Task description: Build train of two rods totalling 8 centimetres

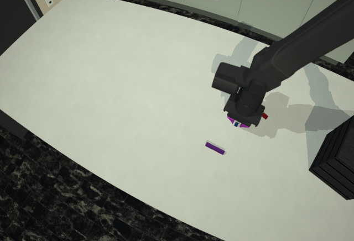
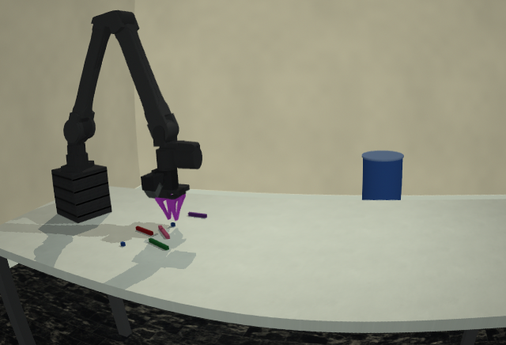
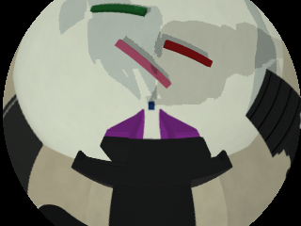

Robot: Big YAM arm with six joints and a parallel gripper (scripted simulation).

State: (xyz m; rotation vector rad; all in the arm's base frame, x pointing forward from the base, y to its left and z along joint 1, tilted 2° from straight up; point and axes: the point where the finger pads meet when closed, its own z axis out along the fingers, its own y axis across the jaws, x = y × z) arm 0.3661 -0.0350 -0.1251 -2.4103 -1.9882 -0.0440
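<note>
- One table (image 1: 114,89) (image 2: 326,251) (image 3: 47,71) under the gripper (image 1: 238,122) (image 2: 172,218) (image 3: 151,112); fingers approx. a quarter open, nothing held, tips just above table height.
- Pink rod (image 2: 164,232) (image 3: 143,63), 9 cm: close by the hand; too long, leave out.
- Green rod (image 2: 158,244) (image 3: 118,9), 8 cm: beyond pink from the hand; full length solo, but two rods req'd, so out.
- Red rod (image 1: 265,115) (image 2: 145,230) (image 3: 188,53), 7 cm: lying flat to the hand's base side, apart from near blue; prob. the long half.
- Purple rod (image 1: 215,148) (image 2: 197,214), 6 cm: off the hand's other side, well apart; no 2 cm partner seen, so n/a.
- Near blue rod (image 1: 236,124) (image 2: 172,224) (image 3: 150,105), 1 cm: just below/between the tips; likely the pick.
- Far blue rod (image 2: 122,244), 1 cm: well apart from hand, past red; spare.
- Step, est.: lining up on near blue, train not made. Next: lower straight, close gently, carry to red's end, align, release. Pink's nearness to red needs checking, min. 1 cm.
</note>
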